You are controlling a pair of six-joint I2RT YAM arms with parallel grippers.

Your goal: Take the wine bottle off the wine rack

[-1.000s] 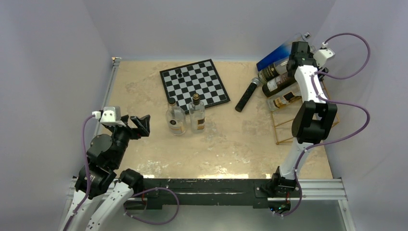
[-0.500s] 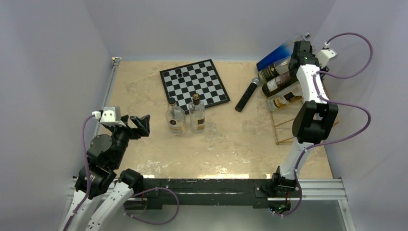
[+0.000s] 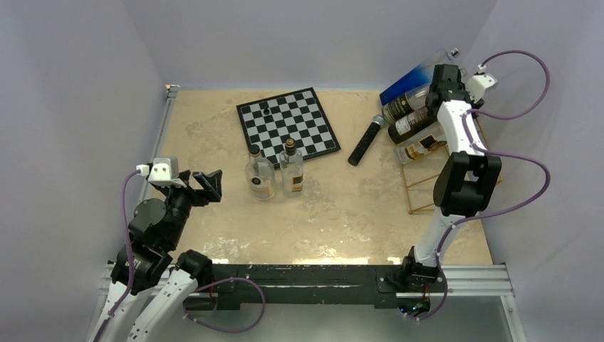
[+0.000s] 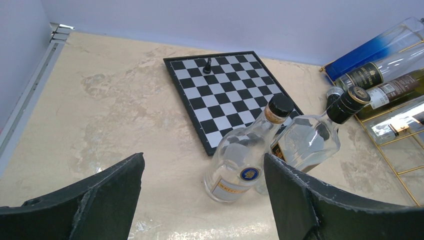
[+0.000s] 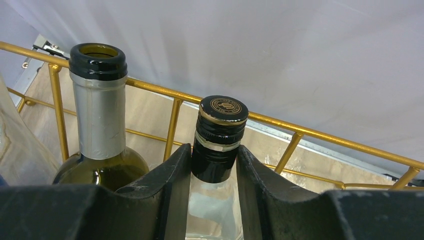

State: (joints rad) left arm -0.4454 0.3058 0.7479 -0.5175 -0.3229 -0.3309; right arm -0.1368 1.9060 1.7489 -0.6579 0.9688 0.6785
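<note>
The wine bottle, clear glass under a glossy black capsule, rests in the thin gold wire wine rack at the bench's far right corner, not yet lifted out. The right gripper pinches its neck. Near the left edge, the left gripper gapes wide and holds nothing.

wine rack: glossy gold metal wire | wine bottle: clear smooth glass | table: matt, marbled
</note>
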